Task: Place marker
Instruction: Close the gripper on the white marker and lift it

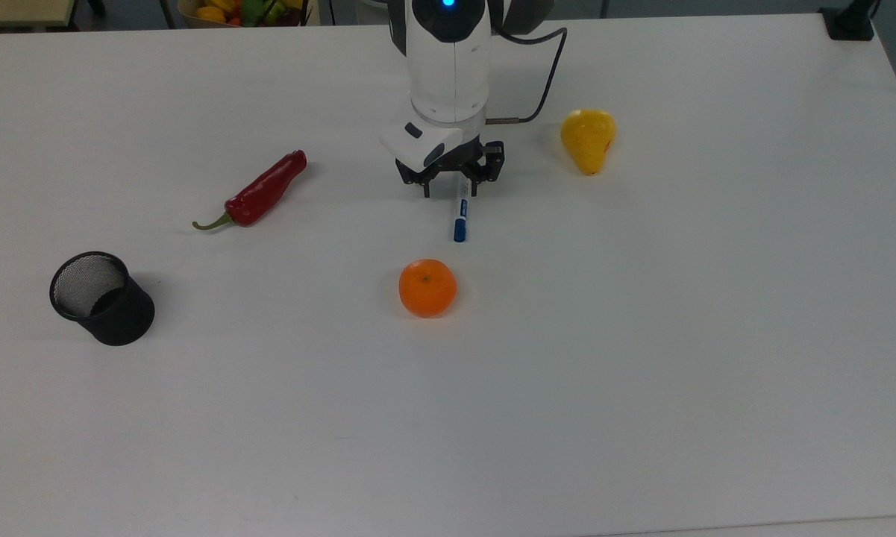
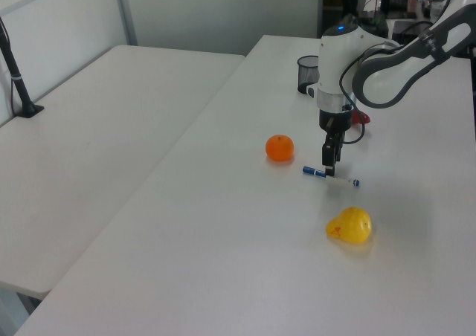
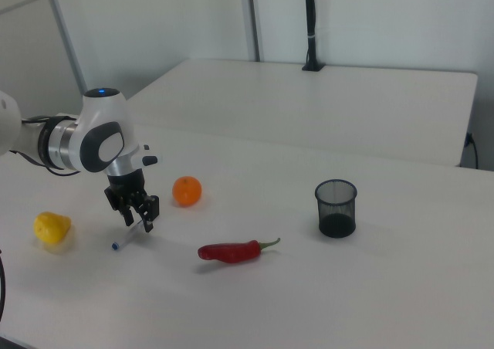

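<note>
The tool (image 1: 451, 186) hangs open astride the marker (image 1: 460, 216), fingers either side for grasping; marker lies on the surface (image 1: 641, 335).

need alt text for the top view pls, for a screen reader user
A white robot arm's gripper, fingers open, is positioned over the upper end of a blue-capped marker lying on a white table. An orange sits just below the marker, a red pepper and black mesh cup to the top view's left, a yellow pear to its right.
</note>
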